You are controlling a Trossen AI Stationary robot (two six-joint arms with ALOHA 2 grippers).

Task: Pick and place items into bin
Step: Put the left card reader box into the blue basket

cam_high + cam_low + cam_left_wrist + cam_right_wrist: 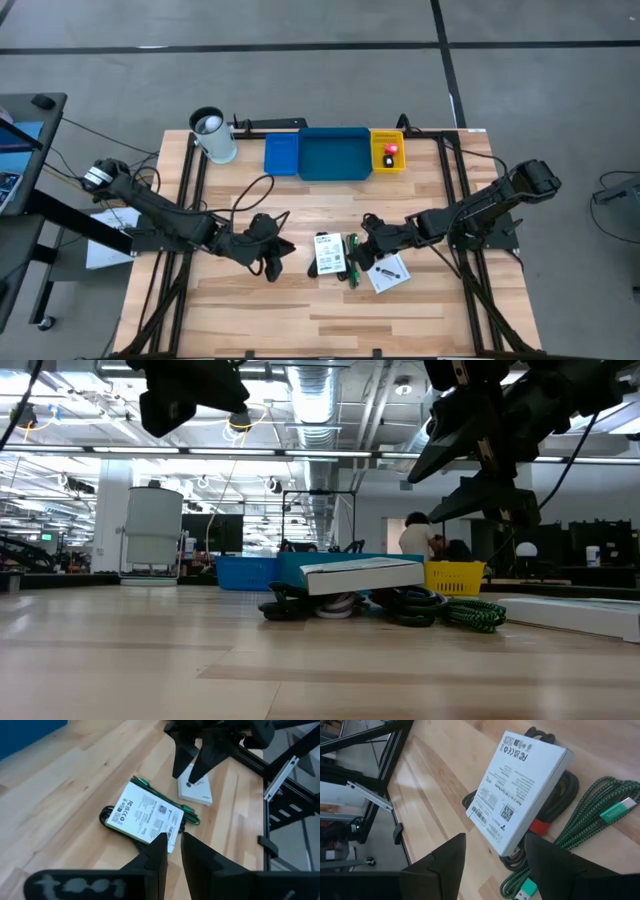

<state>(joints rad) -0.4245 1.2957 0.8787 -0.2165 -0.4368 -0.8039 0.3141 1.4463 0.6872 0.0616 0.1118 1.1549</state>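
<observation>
A white printed packet [328,254] lies tilted on a tangle of black cables [559,795] and a green braided cable [580,827] at mid-table; in the low view the packet [360,573] rests on those coils. A second white packet [388,273] lies flat to its right. My right gripper [495,852] is open, its fingers standing wide apart above the first packet's right end without touching it. My left gripper [173,840] hovers left of that packet, fingers narrowly apart, touching nothing. The trays sit at the far edge: small blue [282,155], wide blue [335,156], yellow [388,153] holding a red block [390,150].
A white-and-black cylindrical cup [213,135] stands left of the trays. Black frame rails [190,200] run along both table sides. Bare wood lies between the packets and the trays and along the near edge. A person [415,536] shows in the room beyond.
</observation>
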